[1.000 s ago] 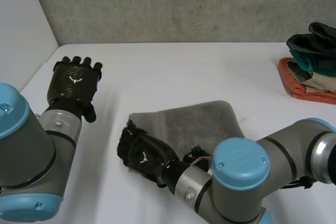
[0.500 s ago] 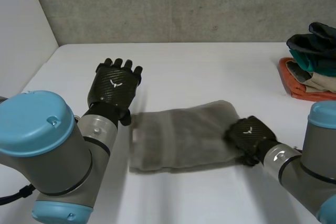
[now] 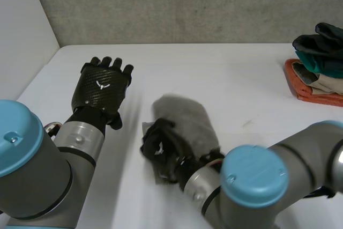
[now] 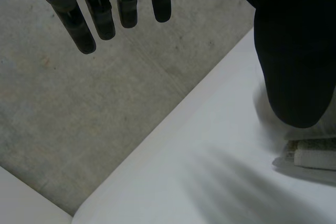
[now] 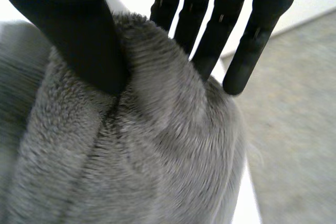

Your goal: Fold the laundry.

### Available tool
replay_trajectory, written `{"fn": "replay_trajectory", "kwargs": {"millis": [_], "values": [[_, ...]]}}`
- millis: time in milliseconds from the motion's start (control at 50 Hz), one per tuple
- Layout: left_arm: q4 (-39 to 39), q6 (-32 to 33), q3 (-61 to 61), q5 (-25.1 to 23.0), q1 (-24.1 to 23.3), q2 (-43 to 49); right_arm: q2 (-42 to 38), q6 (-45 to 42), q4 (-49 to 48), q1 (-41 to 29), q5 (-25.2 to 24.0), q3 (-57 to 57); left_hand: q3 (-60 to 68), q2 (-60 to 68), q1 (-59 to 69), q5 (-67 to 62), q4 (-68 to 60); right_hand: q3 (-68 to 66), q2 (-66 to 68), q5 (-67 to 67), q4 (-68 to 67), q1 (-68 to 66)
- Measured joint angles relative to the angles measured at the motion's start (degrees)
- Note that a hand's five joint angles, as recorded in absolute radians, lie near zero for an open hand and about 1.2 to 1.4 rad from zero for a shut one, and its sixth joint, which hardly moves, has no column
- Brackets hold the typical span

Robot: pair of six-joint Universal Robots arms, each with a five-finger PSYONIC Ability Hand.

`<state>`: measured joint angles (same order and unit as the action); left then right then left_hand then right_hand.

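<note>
The right robot hand (image 3: 161, 149) pinched a bunched edge of the grey towel (image 3: 186, 119) between thumb and fingers, seemingly to carry it over the rest lying under its palm on the tabletop (image 3: 225, 73), while the left robot hand (image 3: 101, 87) hovered beside it, fingers straight, empty.

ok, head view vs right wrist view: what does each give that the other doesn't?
Head view adds: the left robot hand raised and open, apart from the towel, plus a pile of clothes near the right edge of the table. Right wrist view adds the grip: a fold of towel pinched between the right robot hand's thumb and fingers. Both: that hand on the bunched grey towel.
</note>
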<state>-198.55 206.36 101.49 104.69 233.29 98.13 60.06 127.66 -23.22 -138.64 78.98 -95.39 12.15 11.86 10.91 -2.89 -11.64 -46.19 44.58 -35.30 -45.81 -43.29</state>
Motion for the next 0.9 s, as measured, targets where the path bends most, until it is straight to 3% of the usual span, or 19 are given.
{"fn": "replay_trajectory", "kwargs": {"millis": [60, 100, 300, 440, 600, 780, 900], "values": [[0.0, 0.0, 0.4, -0.1, 0.2, 0.0, -0.8, 2.3, 0.4, -0.3, -0.9, -0.1, 0.0, 0.0, 0.0, 0.0, 0.0, 24.0, -24.4, 24.0, 24.4, 23.7], [-0.1, -0.1, 0.3, -0.1, 0.4, 0.1, 0.7, 6.7, 0.7, 1.0, -1.6, -0.4, 0.0, 0.0, 0.0, 0.0, 0.0, 33.0, -31.7, 31.1, 32.3, 30.1], [-0.8, -1.2, -4.8, -0.3, -0.6, 1.8, 13.8, 35.5, 2.5, 15.3, -6.9, -1.8, 0.0, 0.0, 0.0, 0.0, 0.0, 34.0, -32.1, 32.4, 33.5, 30.1], [0.3, -8.8, -14.0, -2.4, -5.4, 9.2, 15.7, 45.9, 12.5, 23.5, -9.8, 1.5, 0.0, 0.0, 0.0, 0.0, 0.0, 34.0, -32.1, 32.4, 33.5, 30.1], [6.9, -15.1, -22.6, -1.8, -10.2, 20.5, 7.7, 46.7, 24.3, 25.7, -10.0, 9.3, 0.0, 0.0, 0.0, 0.0, 0.0, 34.0, -32.1, 32.4, 33.5, 30.1], [18.1, -19.0, -24.1, 7.1, -12.0, 28.7, -4.7, 43.5, 32.4, 25.2, -12.0, 17.2, 0.0, 0.0, 0.0, 0.0, 0.0, 34.0, -32.1, 32.4, 33.5, 30.1], [20.7, -19.1, -23.0, 9.5, -12.4, 30.6, -9.4, 35.8, 33.2, 24.3, -11.7, 18.8, 0.0, 0.0, 0.0, 0.0, 0.0, 34.0, -32.9, 32.4, 33.5, 30.8]]}}
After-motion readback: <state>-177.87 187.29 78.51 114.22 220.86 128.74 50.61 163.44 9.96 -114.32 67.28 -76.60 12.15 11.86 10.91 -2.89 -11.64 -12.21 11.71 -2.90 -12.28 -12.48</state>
